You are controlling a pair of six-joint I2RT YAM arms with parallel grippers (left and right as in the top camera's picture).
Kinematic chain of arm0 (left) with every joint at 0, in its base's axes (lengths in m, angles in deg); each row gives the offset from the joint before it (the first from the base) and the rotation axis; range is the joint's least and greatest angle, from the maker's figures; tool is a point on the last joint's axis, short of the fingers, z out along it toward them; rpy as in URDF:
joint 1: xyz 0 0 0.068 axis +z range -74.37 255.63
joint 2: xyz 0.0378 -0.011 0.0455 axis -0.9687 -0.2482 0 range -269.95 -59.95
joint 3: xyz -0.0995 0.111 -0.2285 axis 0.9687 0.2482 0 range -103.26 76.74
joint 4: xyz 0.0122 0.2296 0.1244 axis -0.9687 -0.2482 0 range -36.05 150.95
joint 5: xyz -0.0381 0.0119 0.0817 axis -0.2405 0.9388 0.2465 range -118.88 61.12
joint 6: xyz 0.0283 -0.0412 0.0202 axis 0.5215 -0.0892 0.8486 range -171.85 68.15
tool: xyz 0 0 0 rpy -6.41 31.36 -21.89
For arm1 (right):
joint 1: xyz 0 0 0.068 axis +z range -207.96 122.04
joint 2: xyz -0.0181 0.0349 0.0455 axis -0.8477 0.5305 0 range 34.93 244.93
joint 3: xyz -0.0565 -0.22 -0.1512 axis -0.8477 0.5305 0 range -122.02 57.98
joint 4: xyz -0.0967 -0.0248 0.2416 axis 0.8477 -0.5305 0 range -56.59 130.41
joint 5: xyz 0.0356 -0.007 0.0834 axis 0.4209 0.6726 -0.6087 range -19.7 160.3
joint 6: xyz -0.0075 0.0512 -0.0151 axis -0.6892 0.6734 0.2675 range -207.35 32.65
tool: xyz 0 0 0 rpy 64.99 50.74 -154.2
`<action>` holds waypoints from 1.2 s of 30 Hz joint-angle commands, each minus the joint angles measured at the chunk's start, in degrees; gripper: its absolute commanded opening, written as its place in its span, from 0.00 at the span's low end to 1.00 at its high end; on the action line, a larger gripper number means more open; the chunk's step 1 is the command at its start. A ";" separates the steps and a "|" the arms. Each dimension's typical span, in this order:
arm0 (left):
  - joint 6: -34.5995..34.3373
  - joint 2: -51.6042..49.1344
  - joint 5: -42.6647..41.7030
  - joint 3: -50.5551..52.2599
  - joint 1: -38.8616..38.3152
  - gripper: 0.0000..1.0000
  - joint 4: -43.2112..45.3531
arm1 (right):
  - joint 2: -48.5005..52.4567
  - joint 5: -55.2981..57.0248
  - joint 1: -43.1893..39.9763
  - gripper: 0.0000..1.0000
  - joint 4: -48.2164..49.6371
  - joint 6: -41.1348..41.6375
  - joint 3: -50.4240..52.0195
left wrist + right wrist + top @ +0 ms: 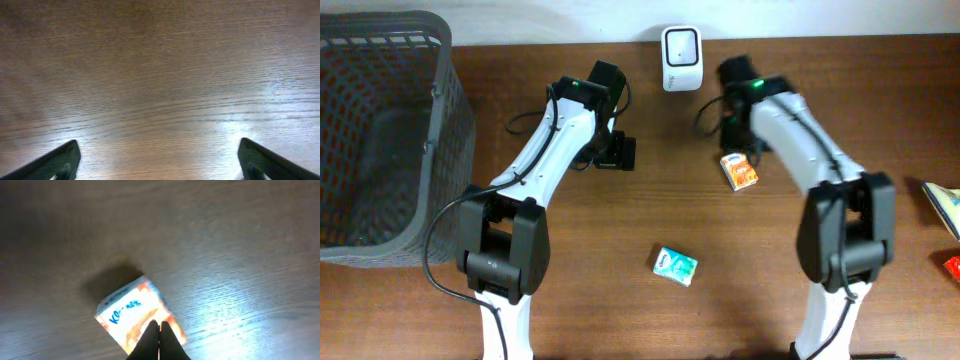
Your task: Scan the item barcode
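While sighting past the pressed-together right fingers (170, 347), found the orange tissue pack (130, 312) flat on the counter (225, 240) beneath. Judged it light, squashy, slick; best pinched across narrow sides. Noted left fingers (60, 162) spread.

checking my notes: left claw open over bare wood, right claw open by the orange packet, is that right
The right claw is shut, not open: the right wrist view shows it closed tight by the orange packet. The left claw is open over bare wood, as you say.
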 commanded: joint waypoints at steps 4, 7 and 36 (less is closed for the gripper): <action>7.04 0.87 -25.57 -0.31 -2.82 0.43 7.39 | -2.62 -16.06 -13.92 1.00 -5.73 0.57 -2.93; 6.58 0.87 -28.41 -0.31 -6.56 0.10 14.43 | -2.62 -16.55 -19.89 0.99 -8.11 0.59 -2.93; -5.70 -16.50 -4.42 -0.31 -24.39 0.00 45.94 | -2.60 -17.09 -28.11 0.98 -11.43 0.59 -2.82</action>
